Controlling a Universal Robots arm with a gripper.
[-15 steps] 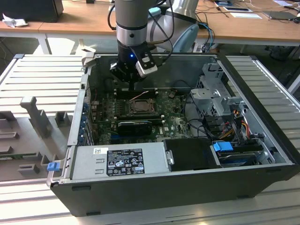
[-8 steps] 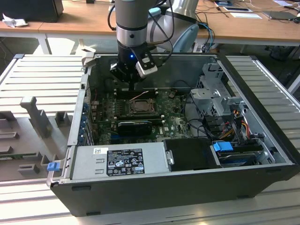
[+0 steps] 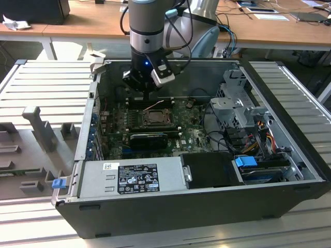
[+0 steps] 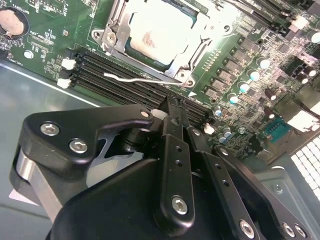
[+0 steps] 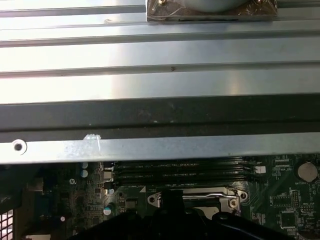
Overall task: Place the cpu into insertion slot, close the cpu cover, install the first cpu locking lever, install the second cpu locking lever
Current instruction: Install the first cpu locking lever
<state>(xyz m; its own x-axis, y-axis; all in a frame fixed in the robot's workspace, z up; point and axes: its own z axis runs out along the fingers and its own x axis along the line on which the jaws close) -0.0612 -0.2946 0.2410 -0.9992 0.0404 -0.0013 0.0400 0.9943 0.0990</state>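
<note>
Gripper [image 3: 145,90]: fingers are sitting drawn narrow with nothing between them, hanging inside the open computer case [image 3: 196,209] over the memory slots [image 3: 142,101] just behind the insertion slot [image 3: 155,118]. It is judged to be lining up on socket hardware rather than a loose part. Going across from the exterior view's left: the ribbed metal bench [image 3: 46,82] is carrying the case, the power supply [image 3: 132,178] is lying along the near wall, and the slot is sitting mid-board with a long black card [image 3: 149,139] just in front. In the second wrist view, the cpu [image 4: 162,30] is lying flat in the slot, so placement looks done. The cpu cover [image 4: 114,22] is lying down around the chip, framing it. The locking lever [image 4: 125,76], a thin wire arm, is standing free, apparently not yet hooked. The drive cage [image 3: 238,103] is occupying the exterior view's right.
</note>
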